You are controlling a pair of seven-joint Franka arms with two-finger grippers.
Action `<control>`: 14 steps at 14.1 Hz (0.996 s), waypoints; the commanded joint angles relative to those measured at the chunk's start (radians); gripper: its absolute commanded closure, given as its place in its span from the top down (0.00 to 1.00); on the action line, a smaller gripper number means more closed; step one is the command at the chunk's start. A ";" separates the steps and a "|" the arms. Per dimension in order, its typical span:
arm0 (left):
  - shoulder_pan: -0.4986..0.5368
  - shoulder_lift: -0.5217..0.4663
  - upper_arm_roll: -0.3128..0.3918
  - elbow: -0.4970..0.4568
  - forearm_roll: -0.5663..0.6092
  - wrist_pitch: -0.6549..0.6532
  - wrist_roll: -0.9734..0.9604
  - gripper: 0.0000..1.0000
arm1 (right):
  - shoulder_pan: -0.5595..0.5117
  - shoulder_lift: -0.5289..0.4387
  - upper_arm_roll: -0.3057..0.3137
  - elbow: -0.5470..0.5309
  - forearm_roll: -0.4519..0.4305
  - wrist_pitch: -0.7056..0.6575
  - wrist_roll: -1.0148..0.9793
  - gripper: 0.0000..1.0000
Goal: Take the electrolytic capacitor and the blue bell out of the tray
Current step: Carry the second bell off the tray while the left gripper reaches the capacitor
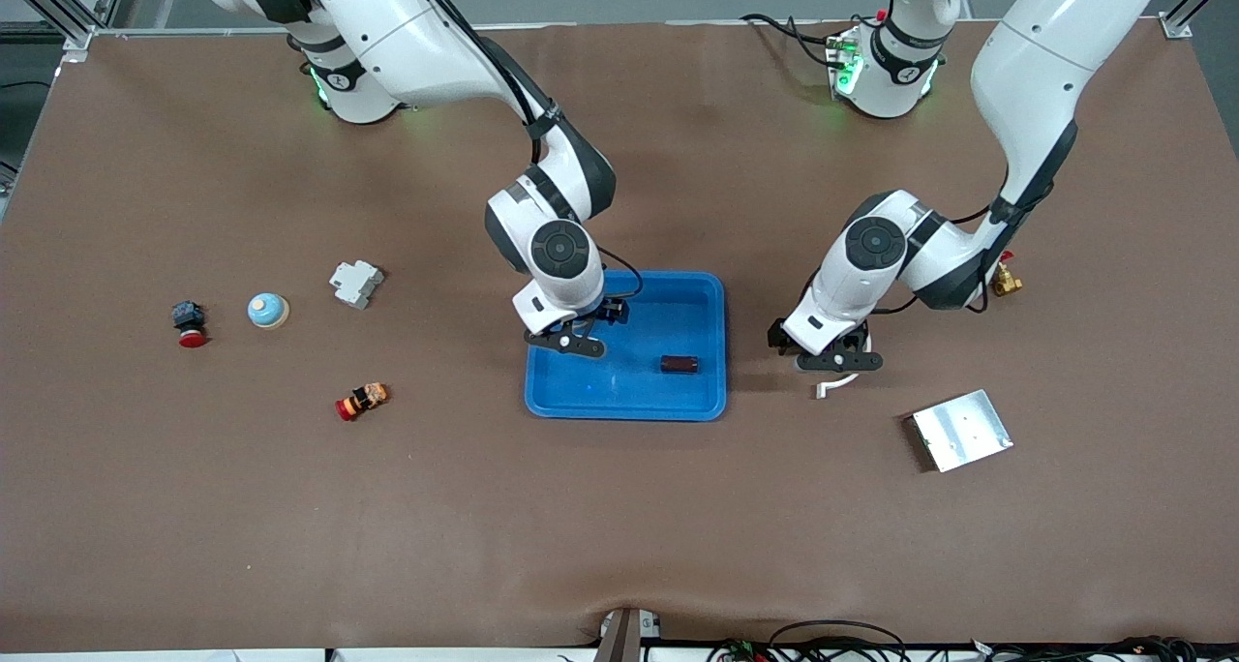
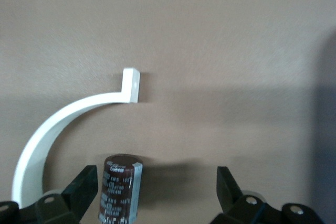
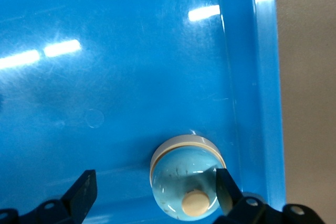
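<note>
right gripper (image 3: 152, 190) spread wide over bell (image 3: 187, 176) in blue tray (image 1: 702, 299) | left gripper (image 2: 157, 187) spread wide beside tray, capacitor (image 2: 120, 190) standing between fingers

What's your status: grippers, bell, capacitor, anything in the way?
Left gripper jaws open, capacitor upright on table between them. Right gripper jaws open over bell in blue tray. White curved bracket lies beside capacitor.

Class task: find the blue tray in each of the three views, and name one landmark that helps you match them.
Front view: the blue tray lies mid-table, between the two arms' hands.
Right wrist view: its floor and one wall fill most of the picture.
Left wrist view: not in it.
Shared landmark: the right gripper, open over the tray, above the bell.
</note>
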 commanded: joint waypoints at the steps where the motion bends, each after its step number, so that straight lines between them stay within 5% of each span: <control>1: 0.085 -0.021 -0.111 0.064 -0.031 -0.143 0.026 1.00 | 0.001 0.010 0.004 0.008 -0.022 -0.017 0.029 1.00; 7: 0.104 -0.017 -0.188 0.224 -0.122 -0.342 0.075 1.00 | -0.003 0.008 0.003 0.007 -0.040 -0.038 0.031 1.00; 14: 0.037 0.006 -0.196 0.285 -0.154 -0.342 -0.332 1.00 | -0.002 0.024 0.004 0.007 -0.046 -0.031 0.034 1.00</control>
